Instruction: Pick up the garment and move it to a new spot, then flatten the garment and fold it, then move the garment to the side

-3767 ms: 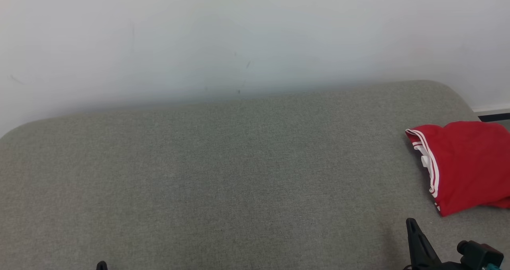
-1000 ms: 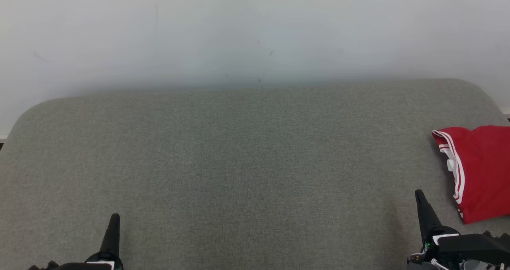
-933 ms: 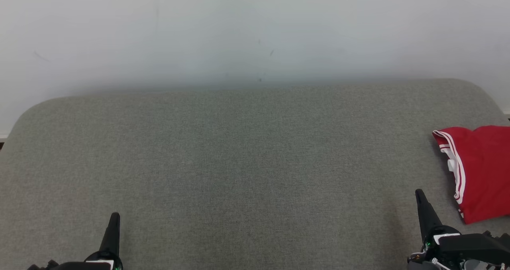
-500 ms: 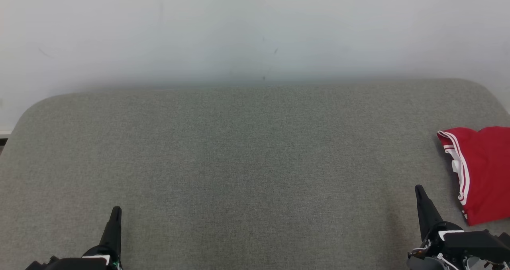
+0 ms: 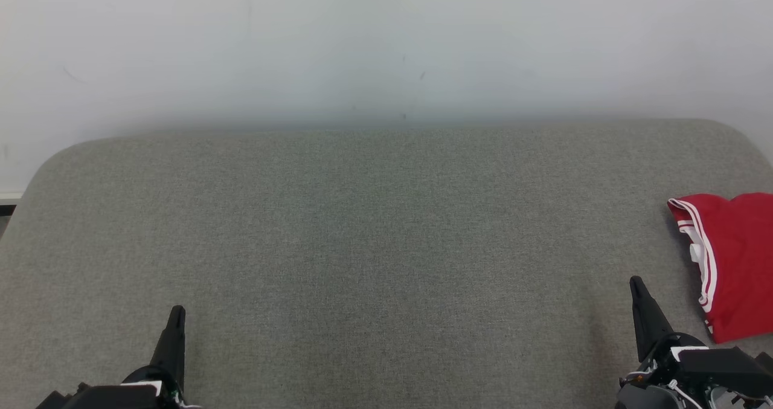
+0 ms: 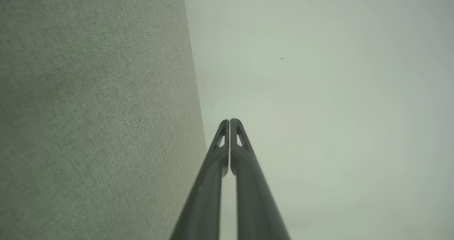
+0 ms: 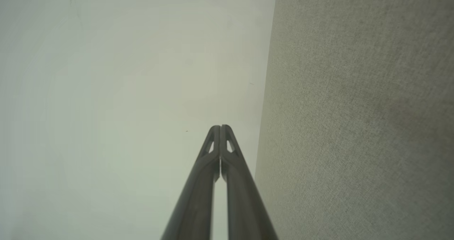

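The garment [image 5: 735, 263] is red with white stripes along one edge, folded, lying at the far right of the grey padded surface [image 5: 374, 228] and cut off by the head view's right edge. My right gripper [image 5: 635, 283] points up at the lower right, a short way left of the garment and apart from it. At the lower left my left gripper [image 5: 177, 311] also points up. Both are shut with nothing held; each wrist view shows the fingertips pressed together, left gripper [image 6: 230, 121], right gripper [image 7: 220, 127].
A pale wall [image 5: 362, 46] rises right behind the padded surface's rounded far edge. Both wrist views look along the surface [image 6: 88, 109] [image 7: 354, 109] toward that wall. The surface's left corner curves off at the head view's left side.
The head view has swung slightly left, so the garment sits further right in the picture. Both grippers have risen a little in the view and stay shut.
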